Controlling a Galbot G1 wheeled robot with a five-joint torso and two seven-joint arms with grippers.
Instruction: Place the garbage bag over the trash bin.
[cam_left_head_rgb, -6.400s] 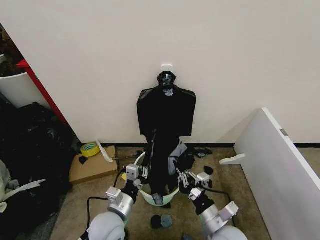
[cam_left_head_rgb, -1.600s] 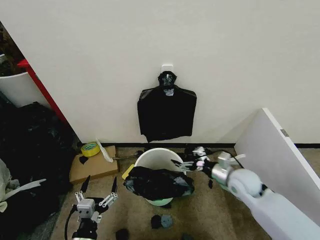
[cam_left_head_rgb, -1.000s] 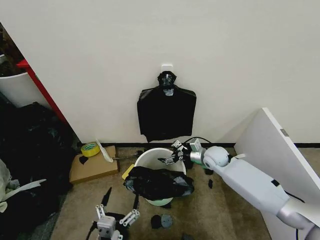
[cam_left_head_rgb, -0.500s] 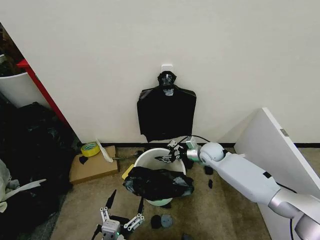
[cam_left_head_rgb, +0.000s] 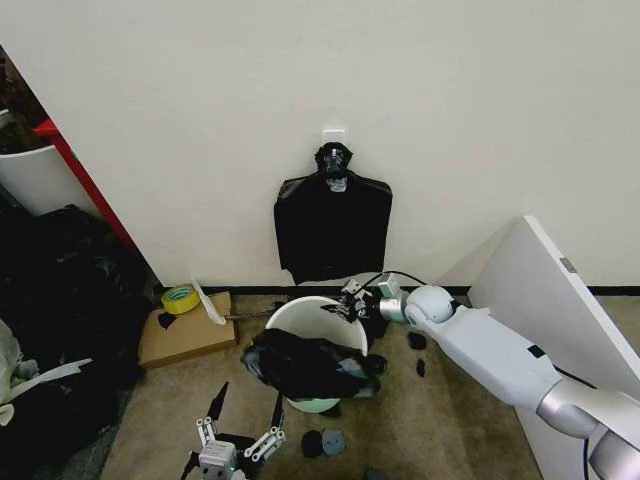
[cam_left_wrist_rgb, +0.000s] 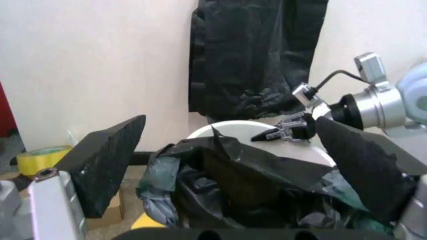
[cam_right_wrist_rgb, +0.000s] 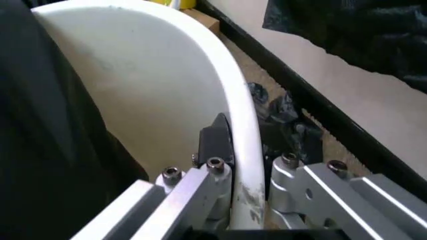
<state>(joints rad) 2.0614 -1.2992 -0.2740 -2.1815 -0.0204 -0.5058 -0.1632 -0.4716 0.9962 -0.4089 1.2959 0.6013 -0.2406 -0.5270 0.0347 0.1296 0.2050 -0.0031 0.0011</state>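
I see the right gripper (cam_left_head_rgb: 352, 303) clamped on the trash bin (cam_left_head_rgb: 300, 318) rim; garbage bag (cam_left_head_rgb: 310, 365) covers its front; left gripper (cam_left_head_rgb: 240, 435) spread wide, above rim height.

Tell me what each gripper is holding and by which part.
The right gripper grips the trash bin by its far rim, one finger inside, one outside. The left gripper is open, holding nothing, above rim height before the bin.
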